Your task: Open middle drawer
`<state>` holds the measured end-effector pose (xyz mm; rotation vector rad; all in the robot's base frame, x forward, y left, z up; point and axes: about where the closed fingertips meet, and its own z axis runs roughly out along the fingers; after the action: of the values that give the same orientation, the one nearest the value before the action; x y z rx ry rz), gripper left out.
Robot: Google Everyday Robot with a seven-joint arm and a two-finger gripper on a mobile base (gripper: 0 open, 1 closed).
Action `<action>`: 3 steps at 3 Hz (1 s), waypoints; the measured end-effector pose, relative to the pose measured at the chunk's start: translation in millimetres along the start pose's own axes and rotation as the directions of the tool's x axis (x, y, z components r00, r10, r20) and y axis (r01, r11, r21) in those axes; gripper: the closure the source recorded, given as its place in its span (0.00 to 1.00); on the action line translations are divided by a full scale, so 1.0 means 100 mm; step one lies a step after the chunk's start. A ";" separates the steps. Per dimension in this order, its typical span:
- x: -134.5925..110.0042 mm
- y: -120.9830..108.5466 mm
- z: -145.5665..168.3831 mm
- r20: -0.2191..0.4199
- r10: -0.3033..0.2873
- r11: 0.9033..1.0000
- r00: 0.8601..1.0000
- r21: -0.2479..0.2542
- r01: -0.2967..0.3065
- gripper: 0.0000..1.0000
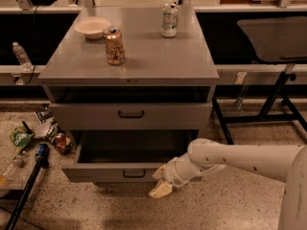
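**Observer:** Where is the pincer?

**Me:** Pincer (161, 185) low, near the floor, just beside the lower right corner of the middle drawer (96, 172). My arm (240, 157) comes in from 3 o'clock. The pincer stands part open, and it grips nothing.

**Observer:** And the drawer itself?

**Me:** Second one down in the grey bench (144, 66). It juts well out toward 6 o'clock, with its dark inside showing above the front panel. The top drawer (86, 116) above it sits flush and shut. The lowest one is mostly hidden beneath.

**Observer:** Which relation does the next move hang on?

**Me:** The small black handle (134, 174) lies at about 10 o'clock from the pincer, near but apart; I see no touch. The drawer front's long axis runs 9 to 3 o'clock; its travel runs 12 to 6. I have only one arm, so there is no choice of side.

**Observer:** What do you make of it?

**Me:** The task looks nearly or wholly done, since the drawer reads as open. Any further pull would mean going up to 10 o'clock for the handle, then drawing straight toward 6. Risk: the pincer sits so close to the corner that a sideways drift could knock the front.
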<state>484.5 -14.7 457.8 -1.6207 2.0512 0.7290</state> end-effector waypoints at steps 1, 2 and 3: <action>-0.05 -0.16 -0.25 -0.022 -0.011 0.996 1.000 0.093 0.013 0.39; -0.13 -0.40 -0.54 -0.047 -0.044 0.980 0.998 0.194 0.053 0.63; -0.18 -0.63 -0.68 -0.064 -0.077 0.957 0.995 0.275 0.091 0.86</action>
<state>549.2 -55.2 512.7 -1.5672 2.0020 0.3521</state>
